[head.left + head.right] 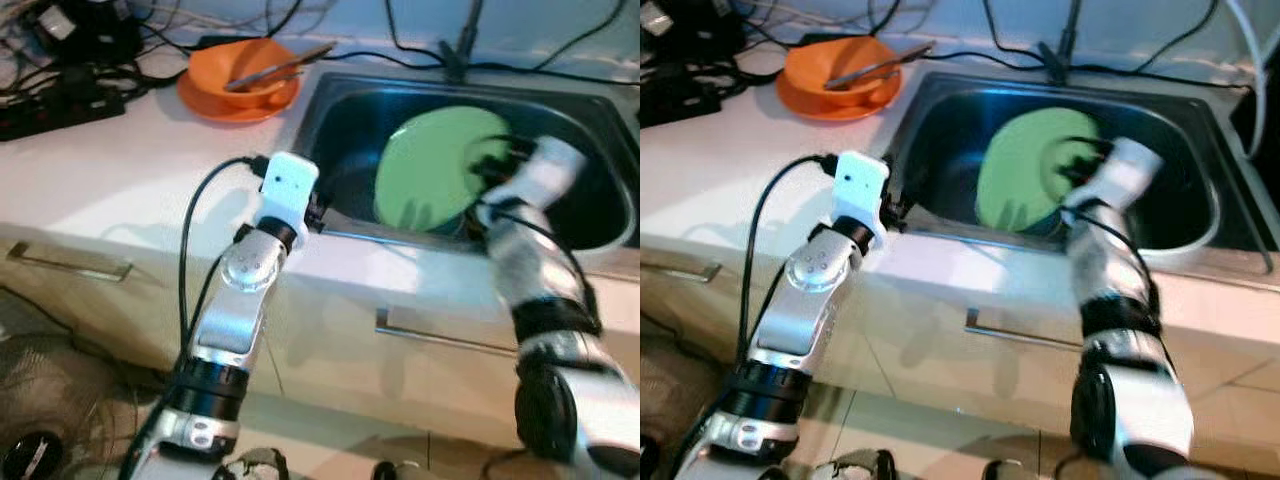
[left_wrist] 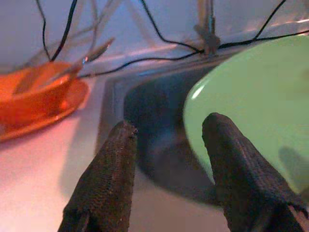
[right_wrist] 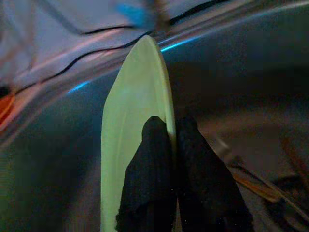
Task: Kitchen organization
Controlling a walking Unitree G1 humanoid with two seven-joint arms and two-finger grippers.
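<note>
The left gripper is held at the sink's near edge, fingers spread apart, nothing between them. Just beyond, the green plate is stood on edge inside the sink, its rim pinched by the right gripper. The plate is judged stiff, light, possibly slippery when wet; the rim is the best hold. Farther back, an orange bowl with utensils sits on the counter.

Worktop: pale, cables at 11 o'clock.
Cupboards: cream fronts with metal handles, 6 o'clock.
Floor: light tiles.
</note>
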